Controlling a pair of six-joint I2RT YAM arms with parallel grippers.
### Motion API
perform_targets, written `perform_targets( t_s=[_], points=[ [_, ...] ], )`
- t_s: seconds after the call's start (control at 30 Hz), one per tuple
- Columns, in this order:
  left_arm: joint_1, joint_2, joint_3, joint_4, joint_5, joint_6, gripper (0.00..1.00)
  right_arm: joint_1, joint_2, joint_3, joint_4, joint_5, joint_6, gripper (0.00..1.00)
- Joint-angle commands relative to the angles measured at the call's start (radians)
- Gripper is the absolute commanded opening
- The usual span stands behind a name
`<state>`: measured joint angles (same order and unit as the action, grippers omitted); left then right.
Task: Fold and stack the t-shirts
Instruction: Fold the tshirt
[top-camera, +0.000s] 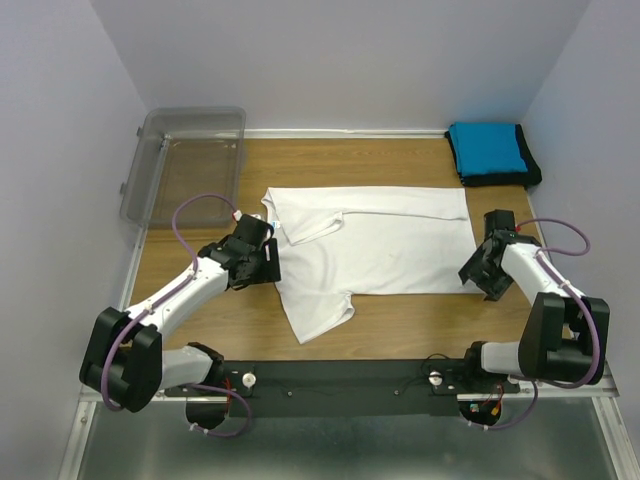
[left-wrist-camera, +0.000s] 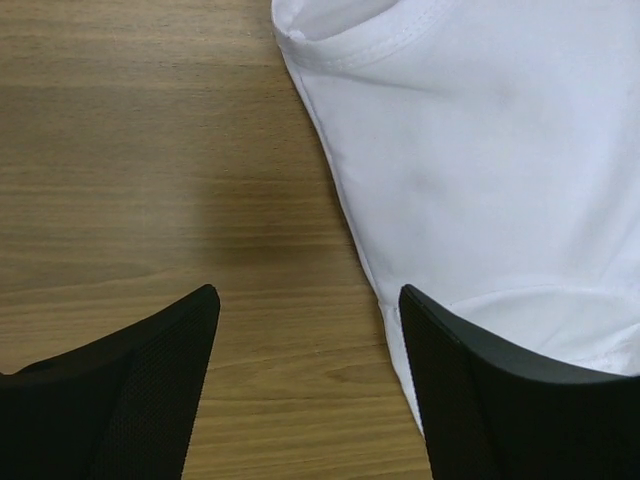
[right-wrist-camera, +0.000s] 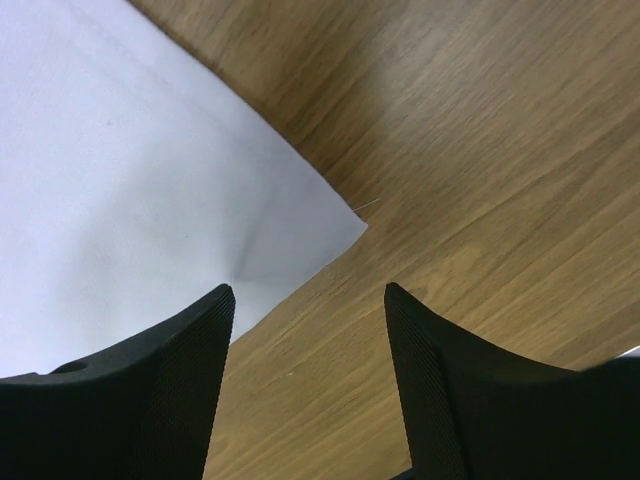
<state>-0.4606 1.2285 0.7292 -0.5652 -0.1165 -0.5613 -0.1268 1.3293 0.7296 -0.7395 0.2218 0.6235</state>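
Note:
A white t-shirt (top-camera: 380, 245) lies flat mid-table, its top half folded over and one sleeve pointing toward the near edge. My left gripper (top-camera: 268, 262) is open at the shirt's left edge near the collar. In the left wrist view the gripper (left-wrist-camera: 310, 292) hovers over bare wood, with its right finger over the shirt's shoulder edge. My right gripper (top-camera: 478, 272) is open at the shirt's near right corner. In the right wrist view the gripper (right-wrist-camera: 308, 290) straddles wood just beside that corner (right-wrist-camera: 120, 170). A folded blue t-shirt (top-camera: 487, 148) lies on a black one (top-camera: 530, 178) at the back right.
A clear plastic bin (top-camera: 140, 190) stands at the back left, partly off the wooden table (top-camera: 400, 320). Lilac walls close in the back and both sides. The arm bases sit on a black rail (top-camera: 330, 378) at the near edge.

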Motion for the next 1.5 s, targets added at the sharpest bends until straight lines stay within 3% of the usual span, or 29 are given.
perform_targets(
  t_s=[0.0, 0.33, 0.6, 0.7, 0.97, 1.23, 1.47],
  points=[
    [-0.009, -0.026, -0.028, 0.047, -0.012, -0.023, 0.82, -0.022, 0.002, -0.012, -0.027, 0.068, 0.061, 0.68],
    [-0.013, -0.029, -0.051, 0.085, 0.009, -0.026, 0.86, -0.065, 0.015, -0.038, -0.001, 0.093, 0.122, 0.57],
    [-0.019, -0.021, -0.053, 0.090, 0.018, -0.020, 0.87, -0.093, 0.028, -0.134, 0.117, 0.039, 0.174, 0.47],
    [-0.023, -0.009, -0.056, 0.094, 0.028, -0.014, 0.87, -0.093, 0.022, -0.150, 0.135, 0.050, 0.180, 0.39],
    [-0.033, 0.031, -0.056, 0.096, 0.047, -0.038, 0.82, -0.094, 0.041, -0.141, 0.146, -0.001, 0.151, 0.01],
    [-0.059, 0.089, -0.042, 0.096, 0.058, -0.097, 0.76, -0.094, 0.011, -0.096, 0.126, -0.090, 0.105, 0.01],
    [-0.098, 0.164, 0.012, 0.077, 0.041, -0.144, 0.58, -0.093, 0.016, -0.064, 0.121, -0.130, 0.074, 0.01]
  ],
)
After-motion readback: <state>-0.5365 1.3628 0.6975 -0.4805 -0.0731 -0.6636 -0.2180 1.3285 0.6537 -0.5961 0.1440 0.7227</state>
